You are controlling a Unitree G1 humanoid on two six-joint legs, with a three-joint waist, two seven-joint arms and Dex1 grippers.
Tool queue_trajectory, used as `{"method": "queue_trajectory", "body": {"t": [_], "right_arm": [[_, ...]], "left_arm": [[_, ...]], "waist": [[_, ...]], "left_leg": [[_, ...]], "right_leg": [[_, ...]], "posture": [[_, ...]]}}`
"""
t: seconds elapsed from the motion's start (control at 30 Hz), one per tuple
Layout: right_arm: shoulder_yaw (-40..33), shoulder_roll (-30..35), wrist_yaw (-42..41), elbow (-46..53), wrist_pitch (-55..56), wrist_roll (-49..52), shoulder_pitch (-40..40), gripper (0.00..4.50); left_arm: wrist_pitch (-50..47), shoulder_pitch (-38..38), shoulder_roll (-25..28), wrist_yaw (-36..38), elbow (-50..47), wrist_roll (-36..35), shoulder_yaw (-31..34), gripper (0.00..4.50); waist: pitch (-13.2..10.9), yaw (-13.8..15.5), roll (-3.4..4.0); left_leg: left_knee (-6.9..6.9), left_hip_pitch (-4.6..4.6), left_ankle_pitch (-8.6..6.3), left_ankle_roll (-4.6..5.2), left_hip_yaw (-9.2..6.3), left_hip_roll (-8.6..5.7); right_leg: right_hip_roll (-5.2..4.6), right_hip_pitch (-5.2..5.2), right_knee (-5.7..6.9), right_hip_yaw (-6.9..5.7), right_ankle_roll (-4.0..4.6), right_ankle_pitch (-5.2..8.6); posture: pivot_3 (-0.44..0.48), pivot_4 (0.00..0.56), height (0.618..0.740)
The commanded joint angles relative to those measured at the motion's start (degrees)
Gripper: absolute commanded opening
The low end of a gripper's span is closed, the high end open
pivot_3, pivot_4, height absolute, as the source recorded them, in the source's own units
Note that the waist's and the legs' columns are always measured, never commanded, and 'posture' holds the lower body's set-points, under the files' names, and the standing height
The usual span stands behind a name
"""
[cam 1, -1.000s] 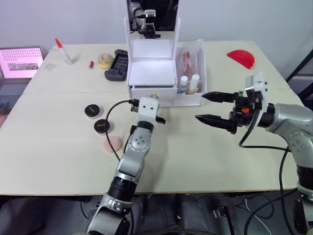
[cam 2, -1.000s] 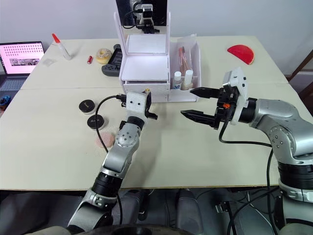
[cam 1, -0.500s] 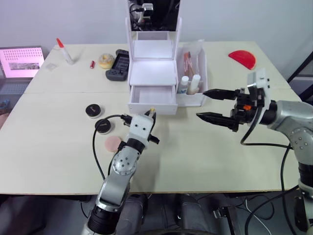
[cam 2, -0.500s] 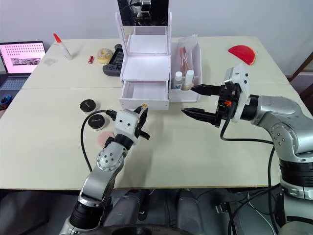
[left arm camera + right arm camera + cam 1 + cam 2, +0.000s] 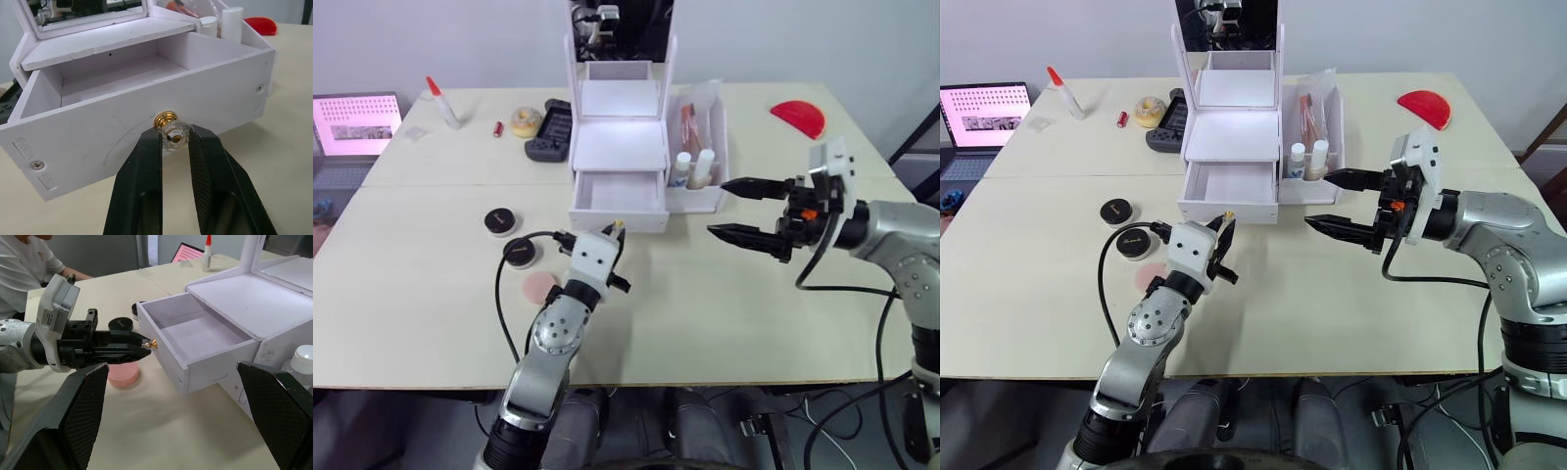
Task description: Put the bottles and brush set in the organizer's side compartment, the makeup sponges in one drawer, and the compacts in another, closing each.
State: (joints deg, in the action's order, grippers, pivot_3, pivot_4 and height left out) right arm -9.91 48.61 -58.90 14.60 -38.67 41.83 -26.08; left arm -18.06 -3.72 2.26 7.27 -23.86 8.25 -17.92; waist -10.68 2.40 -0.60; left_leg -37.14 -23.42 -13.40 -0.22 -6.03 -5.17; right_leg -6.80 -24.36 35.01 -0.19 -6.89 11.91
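Observation:
The white organizer (image 5: pixel 619 147) with its mirror stands mid-table, and one drawer (image 5: pixel 619 193) is pulled out and empty. My left gripper (image 5: pixel 616 231) is shut on that drawer's gold knob (image 5: pixel 170 131), one finger on each side. The two bottles (image 5: pixel 692 168) and the brush set (image 5: pixel 689 117) stand in the side compartment. Two black compacts (image 5: pixel 497 221) (image 5: pixel 519 252) lie left of the drawer. A pink makeup sponge (image 5: pixel 539 287) lies beside my left arm. My right gripper (image 5: pixel 718 208) hovers open to the right of the organizer, holding nothing.
At the back left are a glue bottle (image 5: pixel 440 102), a yellow roll (image 5: pixel 523 121), a dark game controller (image 5: pixel 548 130) and a laptop (image 5: pixel 352 123). A red object (image 5: pixel 798 116) lies back right. A person (image 5: pixel 22 264) sits beyond the table's left side.
My left gripper pulled the drawer out by its knob, drawing back toward me; since half a second ago it has barely moved. The right gripper stayed in place.

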Motion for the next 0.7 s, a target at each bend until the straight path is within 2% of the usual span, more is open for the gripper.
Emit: {"method": "queue_trajectory", "body": {"t": [0.03,0.17,0.2,0.3,0.43,0.57,0.63,0.7], "right_arm": [[-2.13,0.92,-0.17,1.35,0.49,0.74,-0.84,4.5],[-2.22,0.96,-0.19,1.28,0.5,0.75,-0.78,4.5],[-2.37,1.02,-0.17,1.37,0.45,0.84,-0.63,4.5],[-3.1,1.5,-0.04,1.9,0.16,1.07,0.24,4.5],[-5.22,2.58,0.0,2.89,-0.51,1.69,2.73,4.5],[-10.2,4.26,0.66,4.98,-0.99,1.5,9.76,4.5],[-13.66,4.81,1.05,5.67,-1.49,2.27,13.0,4.5],[-17.43,5.32,0.79,5.36,-1.65,2.68,16.36,4.5]], "left_arm": [[0.81,0.23,0.96,0.92,-3.8,0.64,-1.0,2.22],[-0.14,1.97,3.31,2.57,-7.17,0.34,-0.92,4.23],[-0.69,3.27,4.66,3.71,-9.08,0.11,-1.13,4.46],[-3.15,6.69,7.66,6.65,-14.19,-2.18,0.2,4.46],[-6.0,9.98,12.42,12.36,-19.92,-8.58,5.75,4.46],[-13.34,17.83,21.26,26.74,-25.35,-33.58,25.84,4.46],[-13.84,20.69,27.61,33.69,-22.49,-40.63,36.41,4.46],[-12.96,21.89,34.17,40.13,-16.04,-43.28,45.56,4.46]], "waist": [[0.0,-0.05,0.0],[0.0,-0.15,0.01],[0.0,-0.17,0.01],[-0.01,-0.17,0.02],[-0.02,0.01,0.02],[-0.03,-0.3,0.06],[-0.06,-0.27,0.15],[-0.05,-0.15,0.17]], "left_leg": [[0.0,0.0,0.0,0.0,0.0,0.0],[0.02,0.01,0.0,0.0,0.0,0.02],[0.03,0.01,0.0,0.0,0.0,0.02],[0.07,0.01,-0.01,0.0,0.02,0.03],[0.03,-0.02,-0.01,0.0,0.0,0.03],[0.15,-0.02,-0.03,0.01,-0.02,0.08],[0.17,-0.01,-0.04,0.02,0.0,0.09],[0.14,0.01,-0.03,0.02,0.0,0.12]], "right_leg": [[0.0,0.0,0.0,0.0,0.01,0.0],[0.0,-0.01,0.0,0.0,0.01,0.01],[0.0,-0.01,0.0,0.0,0.01,0.01],[0.0,-0.04,0.0,0.0,0.02,0.02],[0.0,-0.04,0.0,0.0,0.05,0.03],[0.01,-0.11,0.01,0.0,0.03,0.09],[0.01,-0.17,0.05,0.0,0.07,0.12],[0.05,-0.17,0.11,-0.02,0.15,0.15]], "posture": [[0.0,0.15,0.738],[0.0,0.15,0.738],[0.0,0.15,0.738],[0.0,0.15,0.738],[0.0,0.15,0.738],[0.0,0.15,0.738],[0.0,0.15,0.738],[0.0,0.15,0.738]]}}
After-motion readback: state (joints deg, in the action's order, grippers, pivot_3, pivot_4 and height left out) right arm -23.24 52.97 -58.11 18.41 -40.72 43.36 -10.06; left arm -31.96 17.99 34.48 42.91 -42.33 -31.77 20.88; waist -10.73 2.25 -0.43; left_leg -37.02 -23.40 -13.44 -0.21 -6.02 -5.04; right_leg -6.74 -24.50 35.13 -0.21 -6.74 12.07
